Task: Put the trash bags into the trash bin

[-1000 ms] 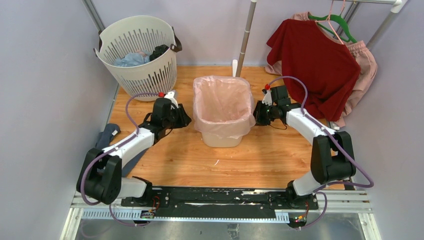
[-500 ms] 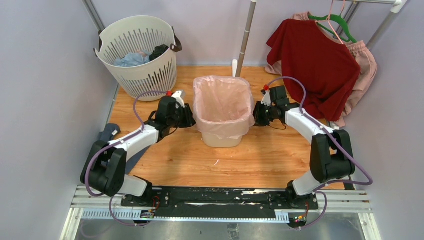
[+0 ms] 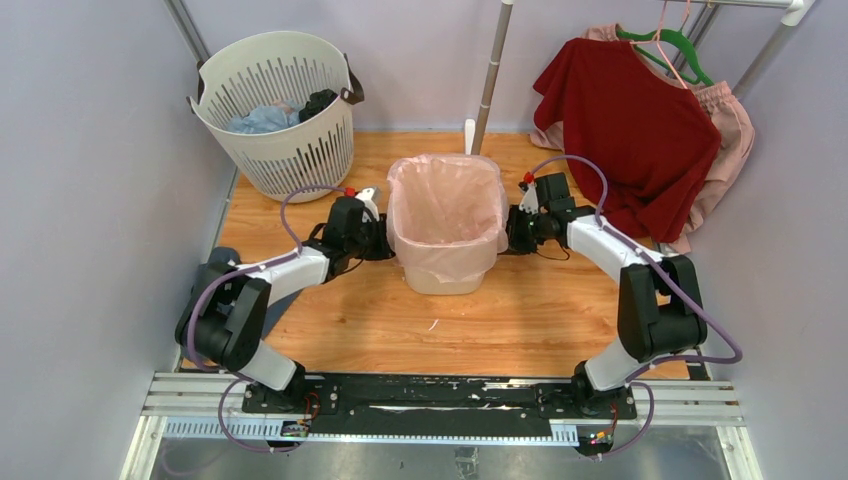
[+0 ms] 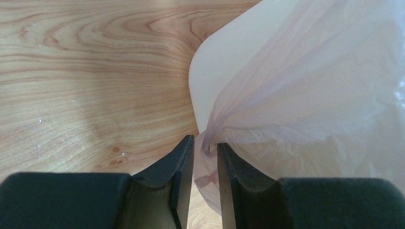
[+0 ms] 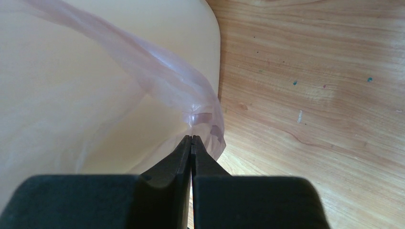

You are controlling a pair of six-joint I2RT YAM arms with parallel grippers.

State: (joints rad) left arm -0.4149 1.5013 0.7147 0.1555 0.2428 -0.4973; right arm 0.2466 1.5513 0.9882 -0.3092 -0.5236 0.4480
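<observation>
The cream-beige trash bin [image 3: 440, 280] stands mid-floor, lined with the pale-pink trash bag [image 3: 445, 200], whose top is folded over the rim. My left gripper [image 3: 385, 240] is at the bin's left wall. In the left wrist view its jaws [image 4: 205, 140] stand a narrow gap apart with the bag's [image 4: 310, 95] hanging edge between them, beside the bin wall [image 4: 229, 52]. My right gripper [image 3: 509, 232] is at the bin's right wall. In the right wrist view it [image 5: 191, 137] is shut on nothing, just in front of the bag's [image 5: 176, 81] folded edge by the bin [image 5: 191, 24].
A round white slotted basket [image 3: 275, 110] with cloths stands back left. A red shirt [image 3: 630, 120] and a pink garment [image 3: 730, 120] hang back right. A rack pole [image 3: 490, 80] rises behind the bin. A blue-grey cloth [image 3: 215, 270] lies by the left wall.
My left arm has moved a little to the right until its gripper reached the bin's left wall and the bag's edge. My right gripper has stayed at the bin's right side.
</observation>
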